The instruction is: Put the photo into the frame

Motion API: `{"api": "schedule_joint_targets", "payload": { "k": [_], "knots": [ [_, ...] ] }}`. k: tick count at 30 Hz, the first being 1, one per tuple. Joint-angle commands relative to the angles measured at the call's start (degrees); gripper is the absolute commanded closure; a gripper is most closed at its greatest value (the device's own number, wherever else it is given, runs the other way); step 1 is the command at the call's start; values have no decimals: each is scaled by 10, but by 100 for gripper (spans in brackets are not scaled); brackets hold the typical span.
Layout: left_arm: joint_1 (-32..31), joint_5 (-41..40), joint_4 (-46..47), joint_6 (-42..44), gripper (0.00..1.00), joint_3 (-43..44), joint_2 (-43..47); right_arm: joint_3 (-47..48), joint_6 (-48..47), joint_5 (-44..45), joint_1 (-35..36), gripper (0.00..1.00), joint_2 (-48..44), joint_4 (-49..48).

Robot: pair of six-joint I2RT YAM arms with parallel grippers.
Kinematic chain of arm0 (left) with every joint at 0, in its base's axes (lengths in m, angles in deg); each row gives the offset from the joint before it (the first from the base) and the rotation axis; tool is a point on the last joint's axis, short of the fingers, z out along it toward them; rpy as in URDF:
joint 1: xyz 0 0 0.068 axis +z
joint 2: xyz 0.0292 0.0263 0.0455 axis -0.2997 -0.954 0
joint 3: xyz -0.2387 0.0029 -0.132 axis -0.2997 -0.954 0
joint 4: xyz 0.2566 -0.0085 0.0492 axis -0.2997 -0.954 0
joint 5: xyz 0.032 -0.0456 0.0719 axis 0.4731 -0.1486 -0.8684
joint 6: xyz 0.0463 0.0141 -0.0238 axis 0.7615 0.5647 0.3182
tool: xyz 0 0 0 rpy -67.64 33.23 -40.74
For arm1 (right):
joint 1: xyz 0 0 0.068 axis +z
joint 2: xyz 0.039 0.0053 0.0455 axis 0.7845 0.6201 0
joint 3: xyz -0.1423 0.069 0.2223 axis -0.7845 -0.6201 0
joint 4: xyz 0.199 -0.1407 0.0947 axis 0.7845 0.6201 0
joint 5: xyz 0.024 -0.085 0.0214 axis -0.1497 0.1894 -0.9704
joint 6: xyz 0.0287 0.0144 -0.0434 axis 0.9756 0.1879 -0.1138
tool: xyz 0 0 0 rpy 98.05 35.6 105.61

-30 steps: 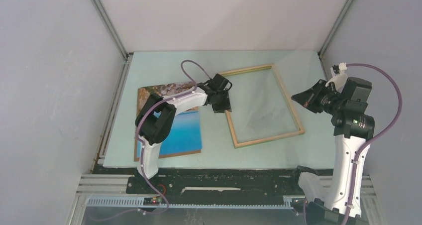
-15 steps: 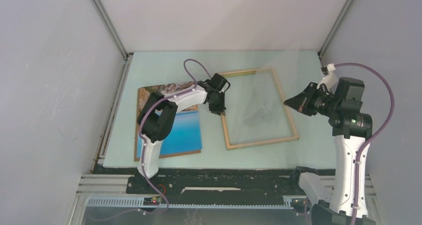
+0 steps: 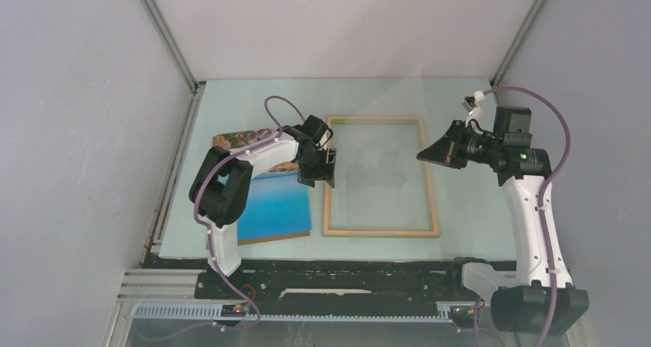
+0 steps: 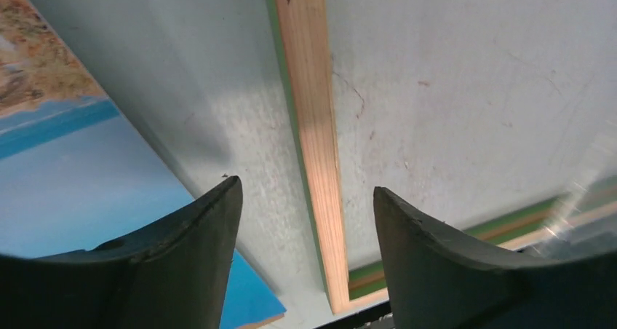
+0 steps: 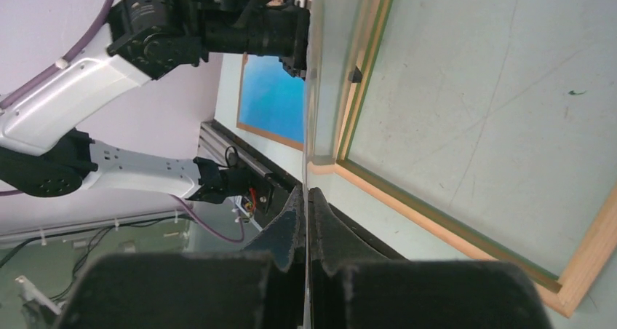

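The frame (image 3: 380, 232) now lies squared, just beside the photo (image 3: 276, 205). The left gripper (image 4: 305, 189) is spread over its left rail. The right gripper (image 3: 424, 154) is closed, apparently pinching a clear pane (image 5: 313, 125).

The left arm (image 3: 219, 197) rises from its base, folds at a raised elbow and reaches forward and inward, its wrist turned down so that the left gripper (image 3: 317, 165) points at the table with its two dark fingers (image 4: 182, 260) spread well apart and nothing between them. The right arm (image 3: 533, 216) stands tall from its base, leans inward, and bends at the wrist so that the right gripper (image 3: 424, 153) lies nearly level, aimed toward the left arm. Its jaws are pressed together to a narrow tip in the right wrist view (image 5: 305, 198).
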Motion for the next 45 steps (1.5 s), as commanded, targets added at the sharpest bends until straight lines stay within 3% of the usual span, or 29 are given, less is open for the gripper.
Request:
{"api": "schedule_joint_targets", "payload": {
  "k": [1,8,12,22,40,45],
  "knots": [
    [25,41,-35,33,24,2,70,-23,32,-49,-3,100,15,-81],
    [86,60,-40,56,7,1,123,-58,60,-41,15,100,44,-145],
    [140,120,-15,53,5,-8,126,-78,83,-48,21,100,57,-191],
    [138,173,29,24,33,-22,67,-78,95,-49,46,100,96,-222],
    [110,206,58,8,39,-38,20,-78,112,-58,47,100,135,-271],
    [106,212,58,5,44,-35,7,-77,121,-60,47,100,144,-290]
  ]
}}
